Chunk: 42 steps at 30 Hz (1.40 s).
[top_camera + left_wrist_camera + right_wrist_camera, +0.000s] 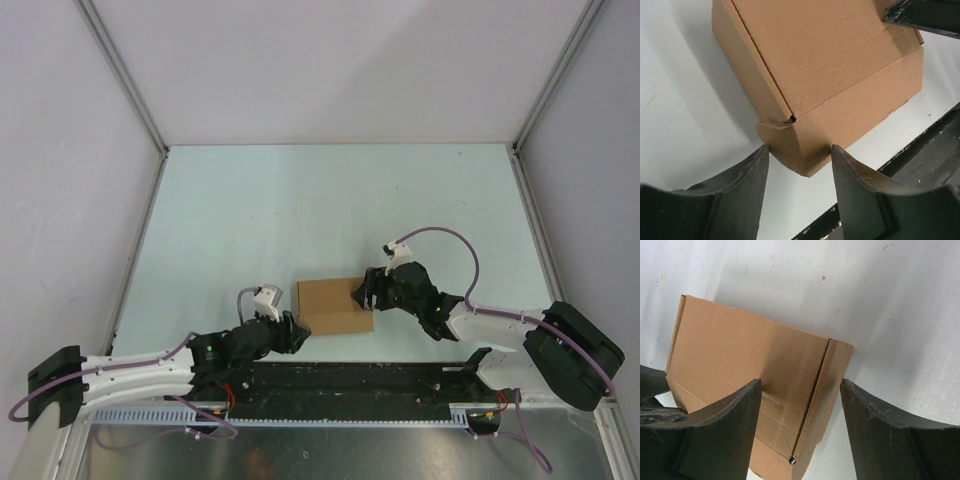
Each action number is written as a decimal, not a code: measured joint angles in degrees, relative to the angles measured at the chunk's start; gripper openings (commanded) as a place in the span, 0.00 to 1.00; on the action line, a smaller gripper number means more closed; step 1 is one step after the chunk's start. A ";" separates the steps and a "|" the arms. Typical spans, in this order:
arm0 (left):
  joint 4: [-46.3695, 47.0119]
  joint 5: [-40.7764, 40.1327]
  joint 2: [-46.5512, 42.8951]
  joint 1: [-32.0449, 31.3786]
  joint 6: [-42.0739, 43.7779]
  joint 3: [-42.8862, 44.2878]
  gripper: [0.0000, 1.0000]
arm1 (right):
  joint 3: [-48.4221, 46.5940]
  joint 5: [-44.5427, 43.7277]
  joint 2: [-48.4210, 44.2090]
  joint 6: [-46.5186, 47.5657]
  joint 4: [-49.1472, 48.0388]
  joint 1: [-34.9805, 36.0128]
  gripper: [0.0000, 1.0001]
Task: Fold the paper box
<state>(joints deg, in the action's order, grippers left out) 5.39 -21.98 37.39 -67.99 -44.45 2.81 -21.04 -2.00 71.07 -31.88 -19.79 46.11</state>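
Note:
The paper box is a nearly closed tan cardboard box lying flat on the pale table, just ahead of the arm bases. My left gripper is open at the box's near-left corner. In the left wrist view that corner sits between the two fingertips of the left gripper. My right gripper is open over the box's right end. In the right wrist view the right gripper straddles the box's side flap, with one finger above the lid. A right finger shows in the left wrist view.
A black rail runs along the near edge between the arm bases, close in front of the box; it also shows in the left wrist view. Grey walls with metal posts enclose the table on three sides.

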 measured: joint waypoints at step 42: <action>-0.13 3.23 -1.33 -0.26 0.09 0.09 0.62 | 0.00 0.57 0.17 -0.02 -0.13 0.33 0.69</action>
<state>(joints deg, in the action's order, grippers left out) 5.26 -18.74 36.05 -68.25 -44.36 2.90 -21.04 -1.43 71.24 -31.90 -19.92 46.44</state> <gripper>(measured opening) 0.614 0.691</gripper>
